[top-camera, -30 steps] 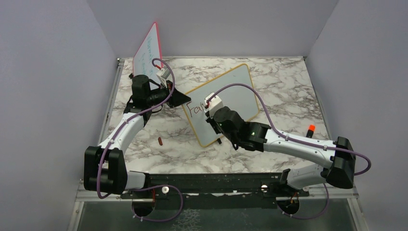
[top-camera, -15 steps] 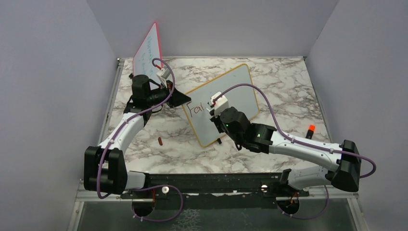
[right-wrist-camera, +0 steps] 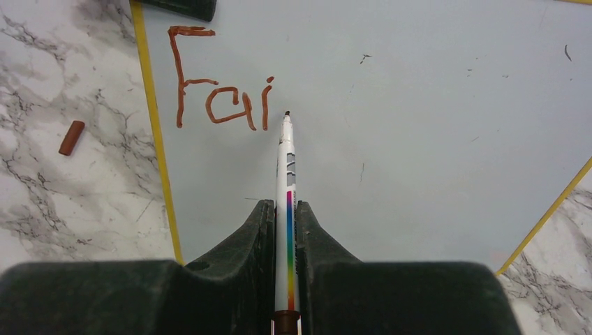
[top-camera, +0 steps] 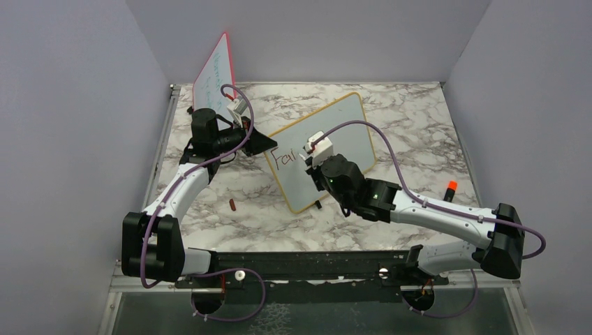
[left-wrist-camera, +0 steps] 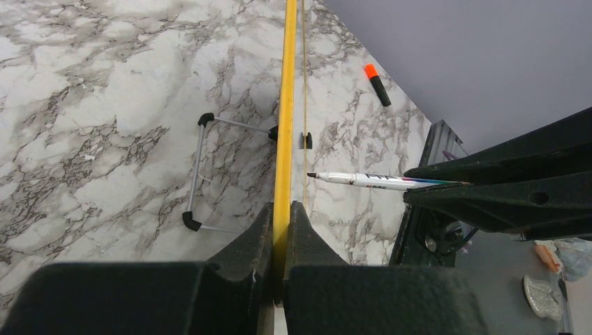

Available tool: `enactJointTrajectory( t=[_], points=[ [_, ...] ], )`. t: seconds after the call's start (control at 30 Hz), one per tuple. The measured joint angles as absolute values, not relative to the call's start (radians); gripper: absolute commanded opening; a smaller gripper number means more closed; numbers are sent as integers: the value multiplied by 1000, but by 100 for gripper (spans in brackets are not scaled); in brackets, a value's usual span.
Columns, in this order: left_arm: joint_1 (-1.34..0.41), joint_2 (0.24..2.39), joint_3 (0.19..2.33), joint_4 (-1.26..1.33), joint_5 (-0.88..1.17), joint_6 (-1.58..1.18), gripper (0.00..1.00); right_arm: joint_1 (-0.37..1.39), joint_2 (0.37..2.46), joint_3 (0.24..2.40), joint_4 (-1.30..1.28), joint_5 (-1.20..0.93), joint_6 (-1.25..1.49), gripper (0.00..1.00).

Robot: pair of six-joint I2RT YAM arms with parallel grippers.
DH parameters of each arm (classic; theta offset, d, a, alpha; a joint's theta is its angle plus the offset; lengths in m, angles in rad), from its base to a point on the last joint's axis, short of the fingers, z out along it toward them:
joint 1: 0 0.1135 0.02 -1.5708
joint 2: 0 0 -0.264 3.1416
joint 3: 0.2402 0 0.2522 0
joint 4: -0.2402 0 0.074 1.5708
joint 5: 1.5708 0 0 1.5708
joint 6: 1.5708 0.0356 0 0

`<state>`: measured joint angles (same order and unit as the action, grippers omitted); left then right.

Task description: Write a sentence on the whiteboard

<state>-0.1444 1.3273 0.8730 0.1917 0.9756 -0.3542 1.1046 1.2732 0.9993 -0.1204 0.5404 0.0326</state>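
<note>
The whiteboard (top-camera: 349, 129) with its yellow frame lies tilted on the marble table. My left gripper (top-camera: 264, 143) is shut on the frame at its left corner. In the left wrist view the yellow frame (left-wrist-camera: 286, 105) runs edge-on between my gripper's (left-wrist-camera: 281, 209) fingers. My right gripper (top-camera: 312, 167) is shut on a white marker (right-wrist-camera: 285, 160) with a rainbow stripe. The marker's tip sits just right of the dark red letters "Fai" (right-wrist-camera: 220, 98). I cannot tell whether the tip touches the board. The letters also show in the top view (top-camera: 285, 160).
A red-framed board (top-camera: 216, 73) with faint writing leans at the back left wall. A brown marker cap (top-camera: 232, 204) lies left of the whiteboard, also seen in the right wrist view (right-wrist-camera: 70, 137). An orange-capped marker (top-camera: 450, 188) lies at the right. The board's wire stand (left-wrist-camera: 199, 174) shows underneath.
My right gripper has moved slightly right along the board with the marker. The letter "i" now shows after "Fa". The left arm has not moved.
</note>
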Motion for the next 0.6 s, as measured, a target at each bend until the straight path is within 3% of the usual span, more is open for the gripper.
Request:
enactJointTrajectory(
  t=[0.6],
  points=[
    [-144, 1328, 873, 190, 975, -354, 0, 1104, 1303, 999, -96, 532, 25, 1]
  ],
)
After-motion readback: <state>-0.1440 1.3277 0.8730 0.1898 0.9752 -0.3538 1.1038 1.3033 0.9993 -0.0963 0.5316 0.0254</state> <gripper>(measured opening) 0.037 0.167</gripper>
